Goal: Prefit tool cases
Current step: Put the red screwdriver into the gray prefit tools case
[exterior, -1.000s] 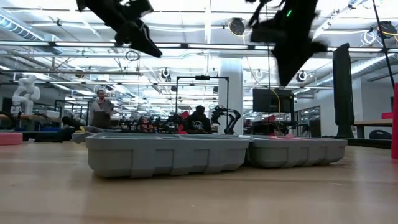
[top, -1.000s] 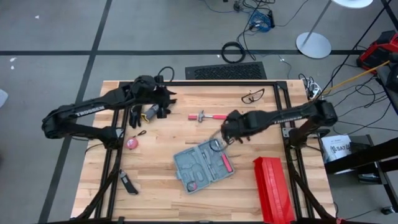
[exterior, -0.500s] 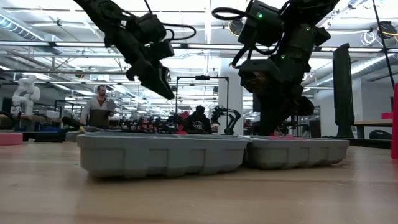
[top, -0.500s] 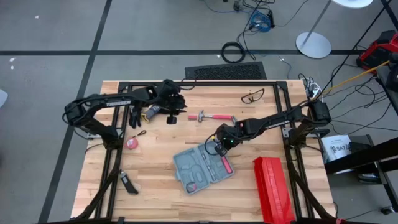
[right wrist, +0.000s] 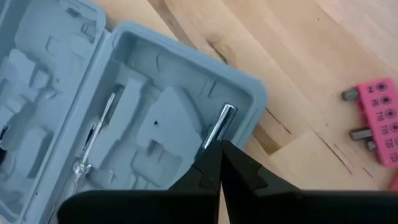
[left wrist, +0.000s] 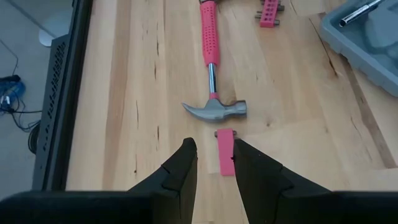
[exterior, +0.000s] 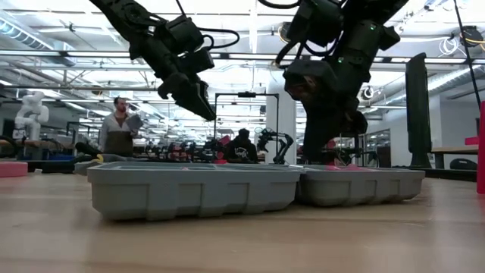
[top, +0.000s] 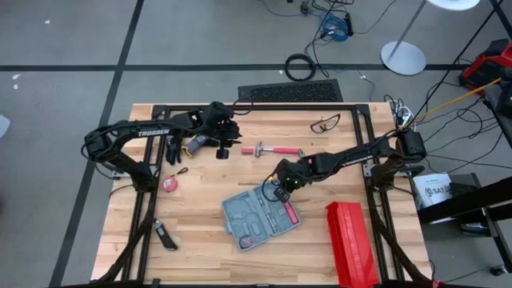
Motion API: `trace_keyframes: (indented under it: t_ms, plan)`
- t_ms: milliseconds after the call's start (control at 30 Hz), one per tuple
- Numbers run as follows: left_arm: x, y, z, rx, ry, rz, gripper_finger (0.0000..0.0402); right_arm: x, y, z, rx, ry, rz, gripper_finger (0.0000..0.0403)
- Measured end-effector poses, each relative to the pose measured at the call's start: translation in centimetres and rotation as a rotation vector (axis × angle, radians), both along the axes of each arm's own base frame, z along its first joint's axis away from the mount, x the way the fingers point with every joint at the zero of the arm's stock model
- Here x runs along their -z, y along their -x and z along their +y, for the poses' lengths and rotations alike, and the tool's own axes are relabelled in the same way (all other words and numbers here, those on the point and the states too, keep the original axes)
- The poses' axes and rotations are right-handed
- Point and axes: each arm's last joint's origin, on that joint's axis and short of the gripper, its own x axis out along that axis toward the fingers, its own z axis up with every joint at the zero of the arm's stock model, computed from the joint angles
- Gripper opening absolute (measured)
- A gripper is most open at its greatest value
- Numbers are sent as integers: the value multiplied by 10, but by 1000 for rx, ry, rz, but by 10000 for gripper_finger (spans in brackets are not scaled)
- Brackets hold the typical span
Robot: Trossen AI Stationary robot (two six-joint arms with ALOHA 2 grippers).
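The tool case (top: pixel 261 214) is lying open on the wooden table (top: pixel 200 232), near the middle and slightly toward the front edge, turned at an angle, with its grey moulded slots facing up. In the low view we are seeing its two halves (exterior: pixel 193 189) side by side, flat on the table. A red piece (top: pixel 289 214) is sitting at the case's right side.

The right hand (top: pixel 279 190) is reaching down at the rear corner of the case. In the right wrist view its fingers (right wrist: pixel 214 169) are pressed together, empty, with a slim chrome rod (right wrist: pixel 217 126) just beyond them, which is lying in a corner slot of the case (right wrist: pixel 155 118). A pink bit holder (right wrist: pixel 379 118) is lying on the table just beside that corner.

The left hand (top: pixel 223 149) is hovering over the rear part of the table, well apart from the case. In the left wrist view its fingers (left wrist: pixel 185 163) are narrowly parted, empty, with a small pink block (left wrist: pixel 225 159) lying on the table beyond them. Just past the block a pink-handled hammer (left wrist: pixel 211 68) is lying.

Further out, we are noting a long red box (top: pixel 350 242) at the front right, safety glasses (top: pixel 325 123) at the rear right, a pink tape measure (top: pixel 169 184) on the left, and a dark tool (top: pixel 166 236) at the front left.
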Motion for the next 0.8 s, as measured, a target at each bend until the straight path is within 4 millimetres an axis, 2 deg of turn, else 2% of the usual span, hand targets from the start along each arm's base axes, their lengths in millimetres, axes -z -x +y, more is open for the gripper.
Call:
trace_keyframes:
  t_ms: [500,800]
  plan:
    - [0,0,0,-12,14,0,109,22,-7,11,-8,-37,49,0]
    - [0,0,0,-12,13,-1,109,23,-9,11,-26,-28,34,0]
